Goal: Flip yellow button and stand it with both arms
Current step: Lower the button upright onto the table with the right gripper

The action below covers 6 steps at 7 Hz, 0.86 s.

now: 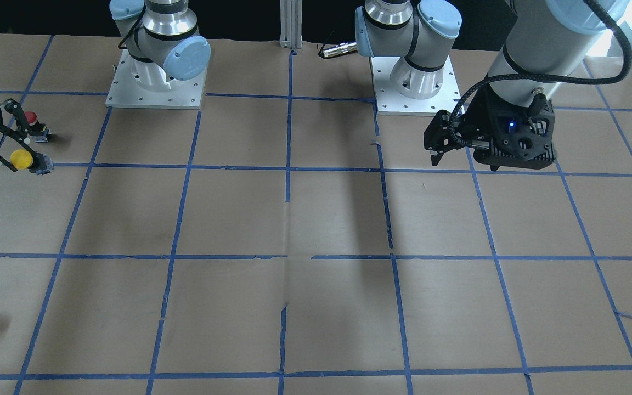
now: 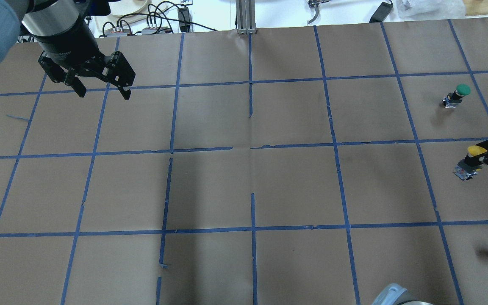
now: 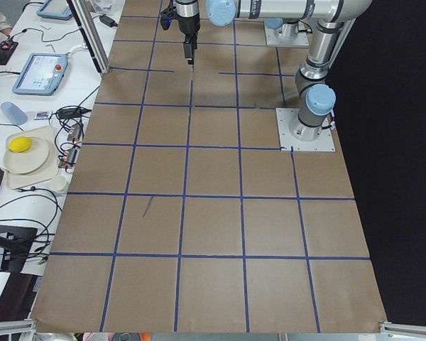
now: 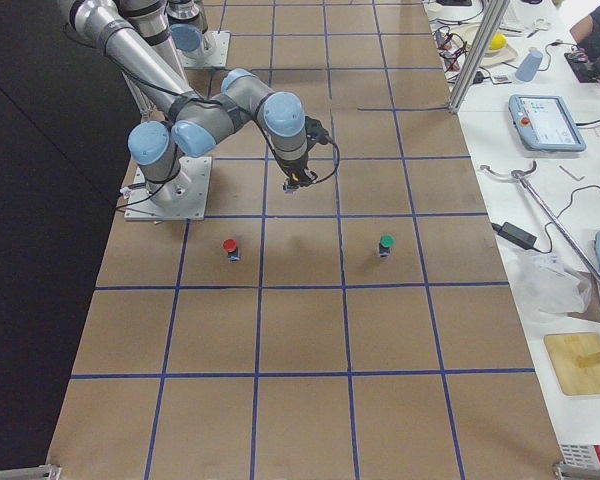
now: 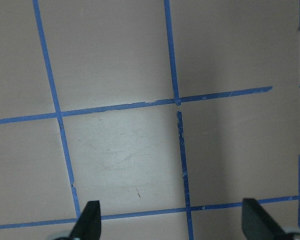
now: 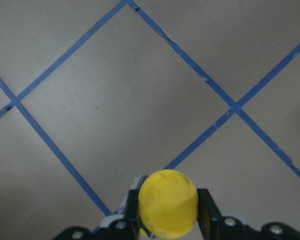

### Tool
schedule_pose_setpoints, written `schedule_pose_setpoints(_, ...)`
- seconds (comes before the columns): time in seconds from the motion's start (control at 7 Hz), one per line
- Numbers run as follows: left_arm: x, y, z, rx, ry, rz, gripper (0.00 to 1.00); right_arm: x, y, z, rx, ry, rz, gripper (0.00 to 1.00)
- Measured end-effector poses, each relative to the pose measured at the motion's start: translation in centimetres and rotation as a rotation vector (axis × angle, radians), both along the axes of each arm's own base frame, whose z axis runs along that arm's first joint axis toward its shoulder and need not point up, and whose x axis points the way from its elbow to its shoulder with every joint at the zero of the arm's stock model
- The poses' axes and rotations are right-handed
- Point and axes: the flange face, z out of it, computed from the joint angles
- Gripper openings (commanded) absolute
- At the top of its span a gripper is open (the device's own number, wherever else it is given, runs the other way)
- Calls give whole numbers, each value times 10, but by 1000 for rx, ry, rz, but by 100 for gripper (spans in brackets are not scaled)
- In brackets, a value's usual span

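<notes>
Taped table (image 1: 316, 219), right fingers (image 6: 207, 210) around yellow button (image 6: 167, 202)

A big brown table with blue lines

The near arm, the left arm (image 3: 311, 71), stands on a silver base (image 3: 307, 140) and reaches far across the table (image 3: 213, 227). Its black left gripper (image 3: 189, 57) hangs high over the table and points down. On the white bench (image 3: 0, 92) beside the table are a yellow thing (image 3: 20, 145) on a dish (image 3: 40, 162), a screen (image 3: 39, 72) and wires.
</notes>
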Motion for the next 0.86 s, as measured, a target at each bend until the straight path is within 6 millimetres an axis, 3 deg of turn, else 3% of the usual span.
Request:
schedule_pose_setpoints(0.57, 3, -1, -1, -6, 0, 5, 99, -79, -12, -69, -168, -49, 191, 26)
schedule_pose_setpoints(0.86, 4, -2, 0, -14, -1, 7, 99, -98, -10, -87, -196, -40, 255, 26)
